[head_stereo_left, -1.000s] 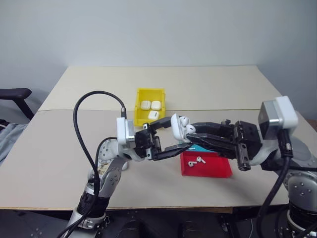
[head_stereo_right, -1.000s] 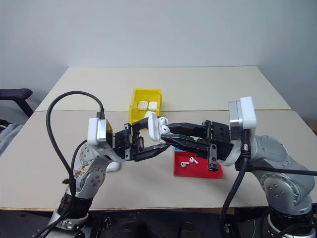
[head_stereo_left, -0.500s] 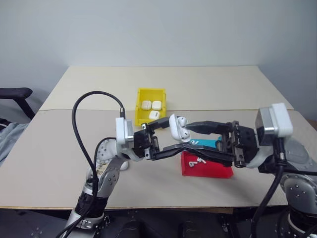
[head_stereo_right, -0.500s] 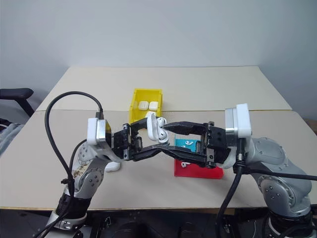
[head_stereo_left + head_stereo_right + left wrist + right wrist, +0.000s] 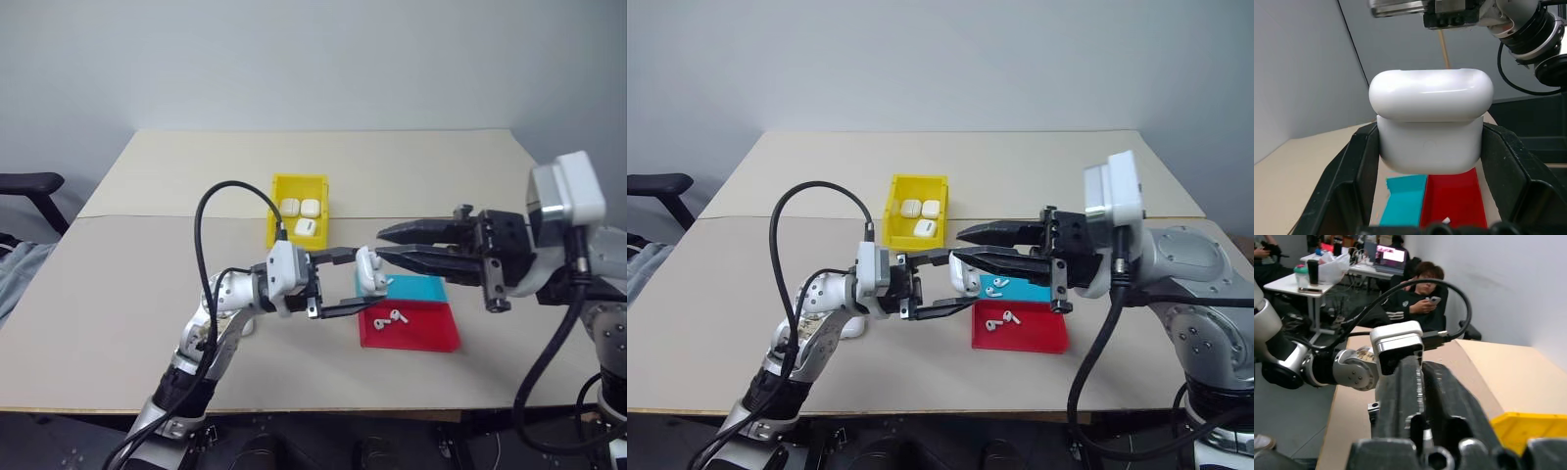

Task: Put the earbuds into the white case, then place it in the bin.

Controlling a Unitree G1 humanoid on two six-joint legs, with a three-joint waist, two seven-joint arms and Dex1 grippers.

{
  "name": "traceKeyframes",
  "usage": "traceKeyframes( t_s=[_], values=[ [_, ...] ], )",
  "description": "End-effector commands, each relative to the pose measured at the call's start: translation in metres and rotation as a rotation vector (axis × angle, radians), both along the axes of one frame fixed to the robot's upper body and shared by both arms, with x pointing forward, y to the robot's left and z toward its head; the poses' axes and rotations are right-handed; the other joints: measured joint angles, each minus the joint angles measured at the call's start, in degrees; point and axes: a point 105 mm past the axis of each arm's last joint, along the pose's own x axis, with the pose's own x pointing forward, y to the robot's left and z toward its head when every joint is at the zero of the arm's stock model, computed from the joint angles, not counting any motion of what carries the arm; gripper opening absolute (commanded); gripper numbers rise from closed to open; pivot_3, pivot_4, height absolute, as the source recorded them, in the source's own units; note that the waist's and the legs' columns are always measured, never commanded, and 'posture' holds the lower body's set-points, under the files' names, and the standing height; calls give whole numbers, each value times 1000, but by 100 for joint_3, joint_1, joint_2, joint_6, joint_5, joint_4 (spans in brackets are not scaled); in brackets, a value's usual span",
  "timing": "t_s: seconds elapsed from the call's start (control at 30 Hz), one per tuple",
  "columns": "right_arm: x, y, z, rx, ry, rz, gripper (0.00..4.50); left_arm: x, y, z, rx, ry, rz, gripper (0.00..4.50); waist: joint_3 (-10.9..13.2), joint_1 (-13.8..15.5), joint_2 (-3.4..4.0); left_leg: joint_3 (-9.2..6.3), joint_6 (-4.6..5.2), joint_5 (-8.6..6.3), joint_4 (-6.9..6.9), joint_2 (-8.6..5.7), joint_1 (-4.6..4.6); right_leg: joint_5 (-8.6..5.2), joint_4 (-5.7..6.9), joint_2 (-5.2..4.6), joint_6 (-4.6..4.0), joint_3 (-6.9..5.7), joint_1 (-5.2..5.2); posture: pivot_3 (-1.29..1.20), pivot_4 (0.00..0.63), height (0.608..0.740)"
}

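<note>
Left gripper (image 5: pixel 359 284) pinches one open white case (image 5: pixel 369 271); right gripper (image 5: pixel 384 246) pressed together, empty. Three cases in bin (image 5: pixel 277 211); four earbuds (image 5: pixel 389 319) in tray (image 5: pixel 431 335).

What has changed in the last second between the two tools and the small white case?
The lid of the small glossy white case, open a second ago, is still open. The right tool opened, then shut, and now points at the case from the side. The left tool, shut on the case throughout, moved down toward the shallow red and blue plastic tray. The yellow plastic bin and its three cases did not move.
</note>
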Motion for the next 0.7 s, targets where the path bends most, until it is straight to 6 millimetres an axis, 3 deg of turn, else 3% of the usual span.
traceKeyframes(
  t_s=[0.03, 0.3, 0.7],
  values=[
    [0, 7, 3, -60, -46, 2, 51, -5, -5, 12, -15, -68, -25, 2782, 0, 0, 0, 1, 0, 0, 0, 0, 0, 0, 1, 0, 0, 1, -2, 0, 150, 740],
    [5, 17, -18, -210, -109, -11, 51, -5, -1, 16, -9, -89, 0, 2782, 0, -1, 0, 2, 0, 0, 2, 0, -9, 0, 3, 0, 0, 1, -11, 0, 150, 740],
    [13, -4, -21, -253, -128, -96, 51, -6, 13, 26, -101, -96, 17, 2782, 0, 1, 0, 2, -1, 0, 6, 0, -20, 1, 2, -1, 1, -4, -17, 0, 150, 740]
  ],
)
